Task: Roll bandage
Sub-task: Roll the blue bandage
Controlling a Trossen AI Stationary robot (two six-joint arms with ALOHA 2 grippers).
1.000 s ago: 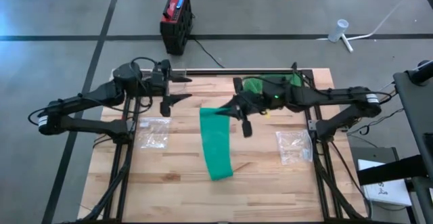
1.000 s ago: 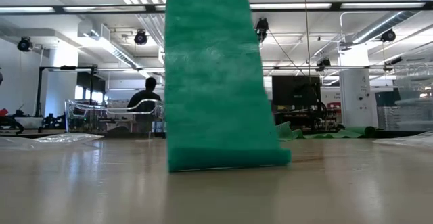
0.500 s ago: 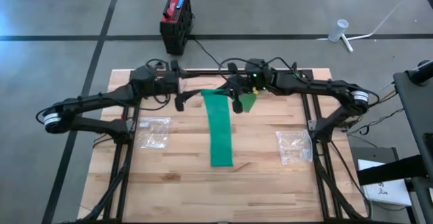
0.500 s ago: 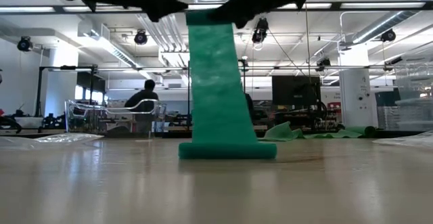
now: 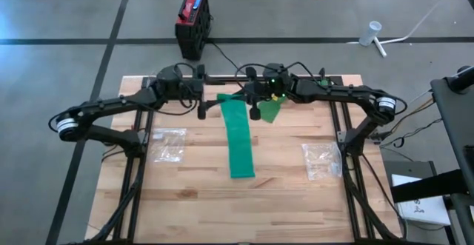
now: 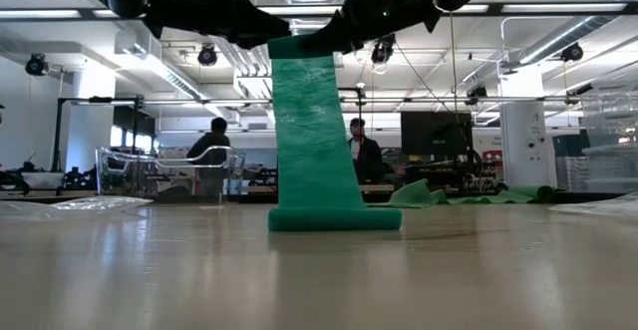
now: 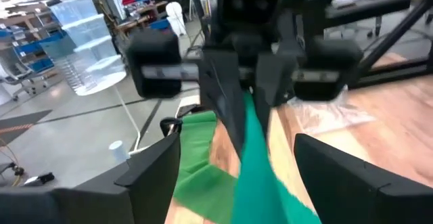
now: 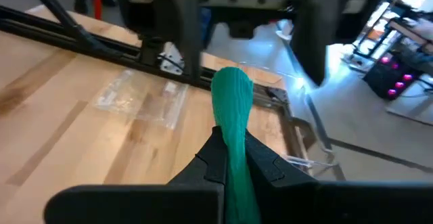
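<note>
both arms have swung toward mid-table, right gripper (image 5: 255, 110) jaws clamped on the limp green bandage (image 5: 238, 138) trailing to the table (image 5: 185, 200), left gripper (image 5: 201, 106) jaws apart beside its free corner.

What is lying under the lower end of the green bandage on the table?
The green bandage hangs from the right gripper, and its lower end rests on the bare wooden table. The wood directly beneath it is bare.

An industrial lab or workshop: bare grey concrete floor (image 5: 67, 8), exposed ceiling ducts (image 6: 150, 46), blue-bin storage shelving (image 7: 30, 45), people seated at distant workbenches (image 6: 211, 146).
</note>
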